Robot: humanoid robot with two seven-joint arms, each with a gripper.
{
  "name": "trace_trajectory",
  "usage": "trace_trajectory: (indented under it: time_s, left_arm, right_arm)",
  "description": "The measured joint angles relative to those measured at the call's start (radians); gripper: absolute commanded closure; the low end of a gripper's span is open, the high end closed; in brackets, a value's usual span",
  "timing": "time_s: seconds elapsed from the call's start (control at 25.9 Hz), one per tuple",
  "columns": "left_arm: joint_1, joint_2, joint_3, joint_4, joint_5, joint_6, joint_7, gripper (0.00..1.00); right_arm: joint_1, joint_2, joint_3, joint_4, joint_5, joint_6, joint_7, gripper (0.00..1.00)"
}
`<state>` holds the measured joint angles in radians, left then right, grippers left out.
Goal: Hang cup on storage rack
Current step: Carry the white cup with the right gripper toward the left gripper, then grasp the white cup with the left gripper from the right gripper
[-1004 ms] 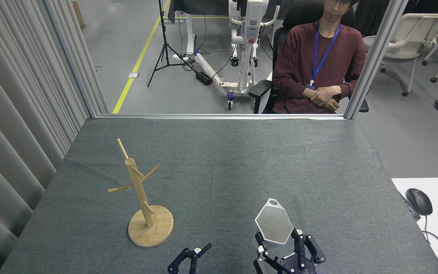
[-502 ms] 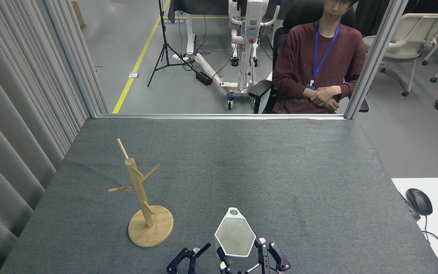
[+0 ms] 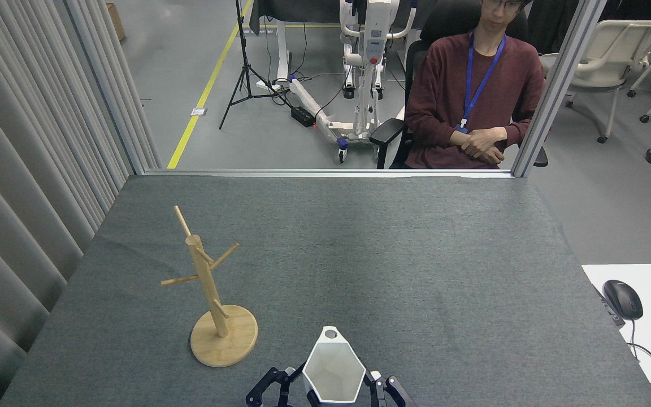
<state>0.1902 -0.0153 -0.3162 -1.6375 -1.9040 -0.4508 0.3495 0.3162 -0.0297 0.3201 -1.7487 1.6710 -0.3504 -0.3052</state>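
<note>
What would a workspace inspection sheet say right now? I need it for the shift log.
Surface: grey felt table, slight wrinkle at left.
Job's things: white cup held at near edge, opening facing camera; storage rack upright, pegs bare.
Clutter: nothing seen on the felt.
Grippers: right gripper clasps the cup; left gripper open beside it.
Cables: mouse cable on white side desk.
Surroundings: seated person behind table, tripod, curtain left.

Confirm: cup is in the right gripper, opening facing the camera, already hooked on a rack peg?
Not hooked. The head view shows the cup in the right gripper, opening facing the camera, but well apart from the storage rack, whose pegs are all bare.
</note>
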Motion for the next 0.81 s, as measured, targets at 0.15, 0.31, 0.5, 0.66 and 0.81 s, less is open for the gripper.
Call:
trace_trajectory:
  time_s: [0.15,0.31,0.5,0.66,0.81]
  left_arm:
    - [-0.001,0.0,0.0,-0.002,0.002,0.0,0.0,0.0]
    - [-0.001,0.001,0.0,-0.005,0.002,0.002,0.0,0.0]
    - [-0.002,0.004,0.0,-0.007,0.002,0.0,-0.001,0.08]
    - [-0.003,0.006,0.001,-0.009,0.002,0.0,-0.002,0.37]
    - [-0.003,0.008,0.0,-0.01,0.001,0.005,-0.004,0.49]
  right_arm:
    - [0.004,-0.001,0.028,-0.001,0.006,0.012,0.0,0.42]
    - [0.004,-0.001,0.049,-0.001,0.019,0.018,0.0,0.42]
    - [0.004,-0.001,0.061,0.0,0.023,0.025,0.0,0.42]
    - [0.005,-0.001,0.062,0.0,0.024,0.025,-0.003,0.42]
    - [0.005,-0.001,0.062,0.0,0.024,0.027,-0.009,0.37]
